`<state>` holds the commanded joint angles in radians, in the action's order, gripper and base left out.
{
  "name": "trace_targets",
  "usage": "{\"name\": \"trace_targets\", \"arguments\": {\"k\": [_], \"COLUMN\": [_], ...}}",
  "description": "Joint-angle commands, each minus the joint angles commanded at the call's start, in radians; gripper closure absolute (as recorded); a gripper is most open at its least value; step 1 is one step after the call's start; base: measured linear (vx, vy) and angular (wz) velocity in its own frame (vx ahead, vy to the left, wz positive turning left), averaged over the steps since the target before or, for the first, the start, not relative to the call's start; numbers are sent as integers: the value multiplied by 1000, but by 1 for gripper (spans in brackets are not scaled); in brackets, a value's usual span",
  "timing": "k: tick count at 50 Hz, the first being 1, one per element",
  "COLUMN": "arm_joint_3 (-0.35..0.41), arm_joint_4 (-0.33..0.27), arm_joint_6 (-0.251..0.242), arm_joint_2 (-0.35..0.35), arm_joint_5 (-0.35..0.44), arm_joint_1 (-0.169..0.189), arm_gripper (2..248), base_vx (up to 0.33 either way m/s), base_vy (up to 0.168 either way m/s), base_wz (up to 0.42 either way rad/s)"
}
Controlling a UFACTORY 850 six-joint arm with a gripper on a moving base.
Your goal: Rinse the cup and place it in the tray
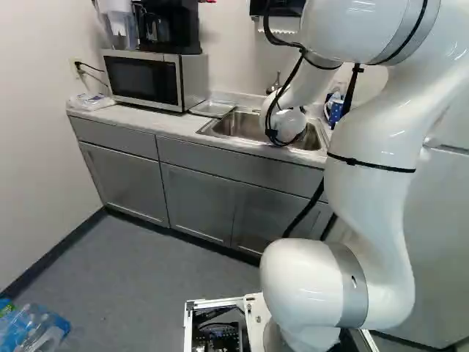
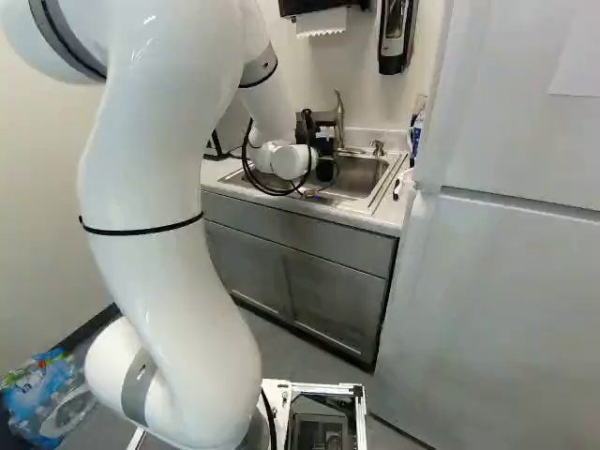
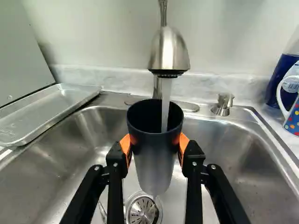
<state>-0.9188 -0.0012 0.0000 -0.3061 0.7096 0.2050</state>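
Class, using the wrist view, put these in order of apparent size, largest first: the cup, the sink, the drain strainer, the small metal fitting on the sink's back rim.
1. Sink
2. Cup
3. Drain strainer
4. Small metal fitting

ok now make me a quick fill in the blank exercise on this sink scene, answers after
The black two-fingered gripper grips the dark tapered cup with its ____ pads.
A stream of ____ runs from the brushed-metal faucet into the cup.
A shallow rectangular silver ____ lies beside the stainless-steel sink.

Missing words: orange; water; tray.
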Motion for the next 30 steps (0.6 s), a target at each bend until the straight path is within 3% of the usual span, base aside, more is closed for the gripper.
{"name": "trace_targets", "arguments": {"k": [30], "arm_joint_3": [0], "arm_joint_4": [0], "arm_joint_6": [0], "arm_joint_2": [0], "arm_joint_5": [0], "arm_joint_1": [0], "arm_gripper": [131], "base_vx": [0], "base_vy": [0], "base_wz": [0]}}
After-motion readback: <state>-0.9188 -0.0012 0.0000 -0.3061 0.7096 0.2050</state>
